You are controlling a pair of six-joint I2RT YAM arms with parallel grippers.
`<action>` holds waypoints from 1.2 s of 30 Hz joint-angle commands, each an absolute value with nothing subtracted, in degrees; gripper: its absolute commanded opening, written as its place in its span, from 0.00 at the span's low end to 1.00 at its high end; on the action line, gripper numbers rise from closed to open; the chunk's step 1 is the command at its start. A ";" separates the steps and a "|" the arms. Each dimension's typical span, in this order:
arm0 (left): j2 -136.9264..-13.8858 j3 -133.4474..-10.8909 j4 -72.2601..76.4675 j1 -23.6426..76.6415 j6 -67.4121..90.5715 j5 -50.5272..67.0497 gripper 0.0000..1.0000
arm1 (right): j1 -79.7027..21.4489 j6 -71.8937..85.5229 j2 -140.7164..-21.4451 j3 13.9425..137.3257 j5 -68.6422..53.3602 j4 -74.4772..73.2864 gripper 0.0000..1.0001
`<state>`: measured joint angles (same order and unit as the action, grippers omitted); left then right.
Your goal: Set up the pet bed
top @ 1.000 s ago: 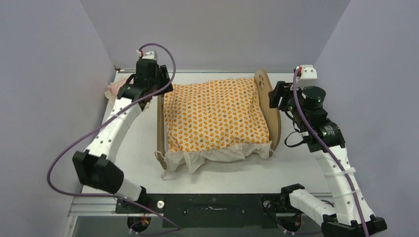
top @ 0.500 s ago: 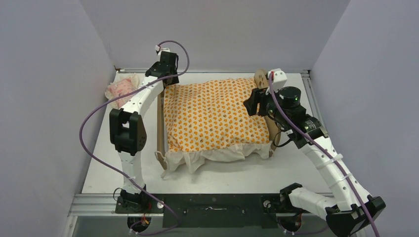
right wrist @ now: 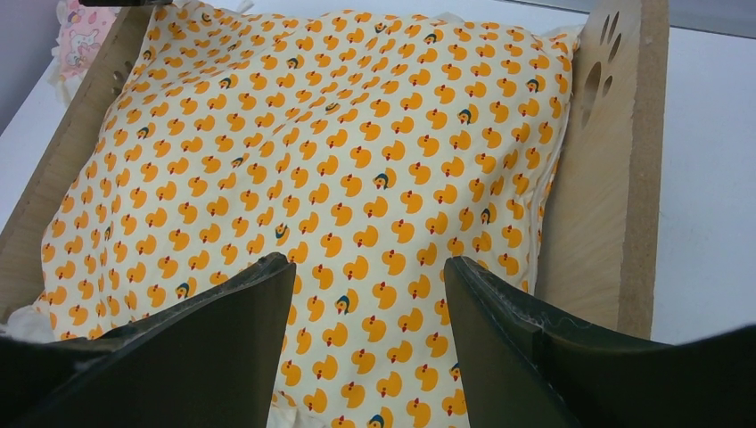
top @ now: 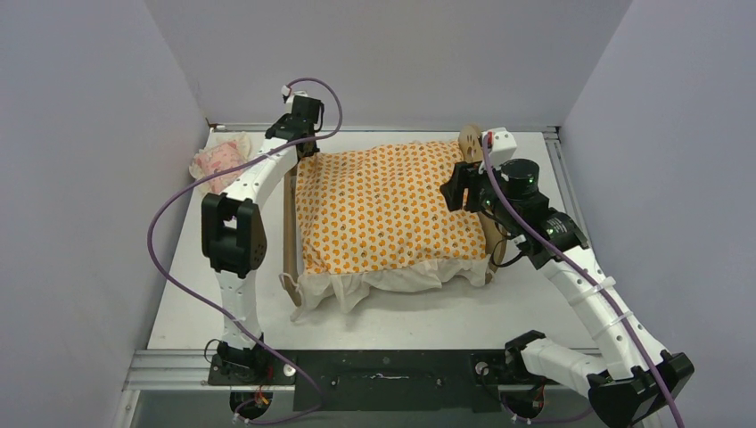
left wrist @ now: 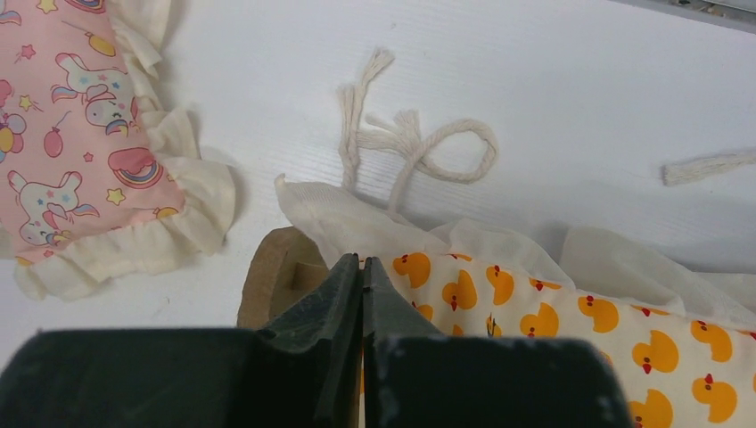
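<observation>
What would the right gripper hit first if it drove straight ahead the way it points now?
Most likely the duck-print mattress cushion: the open right gripper points down onto it, with the paw-print headboard off to one side. Depth is hard to judge.

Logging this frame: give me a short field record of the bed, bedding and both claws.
pet bed: plywood frame on the table, paw-cutout headboard toward the right arm
cushion: duck print, lying in the frame, ruffle spilling over the near end
pillow: pink, on the table outside the frame, left of the footboard
left claw: shut, at the footboard's far corner, nothing seen in it
right claw: open, above the cushion near the headboard
</observation>
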<state>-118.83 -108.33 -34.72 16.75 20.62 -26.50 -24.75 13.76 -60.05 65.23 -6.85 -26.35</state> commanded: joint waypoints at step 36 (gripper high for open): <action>-115.11 -95.83 -21.02 -9.27 28.15 -18.28 0.63 | -26.62 12.47 -60.11 63.16 -9.67 -25.65 0.72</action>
